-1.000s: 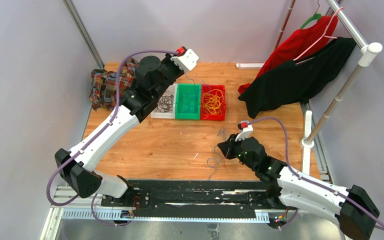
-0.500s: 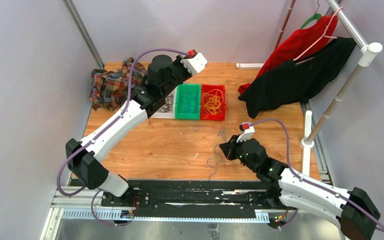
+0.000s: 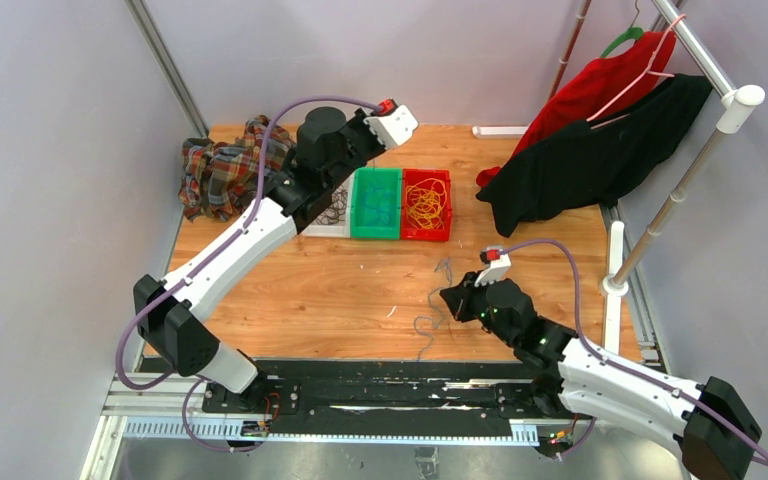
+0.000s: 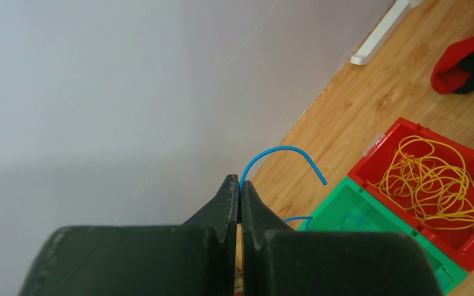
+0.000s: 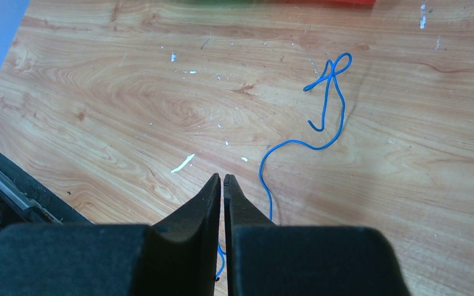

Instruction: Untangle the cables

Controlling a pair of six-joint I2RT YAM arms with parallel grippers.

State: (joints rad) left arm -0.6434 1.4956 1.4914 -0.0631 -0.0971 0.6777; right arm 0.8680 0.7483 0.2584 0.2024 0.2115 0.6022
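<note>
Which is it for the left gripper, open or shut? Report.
Shut: the left gripper pinches the blue cable, which arches out from its closed tips.

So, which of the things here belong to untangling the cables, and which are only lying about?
Belong to the job:
- held blue cable
- loose blue cable on the table
- yellow cables in the red bin
- black cables
- green bin

Lying about:
- plaid cloth
- red garment
- black garment
- white strip
</note>
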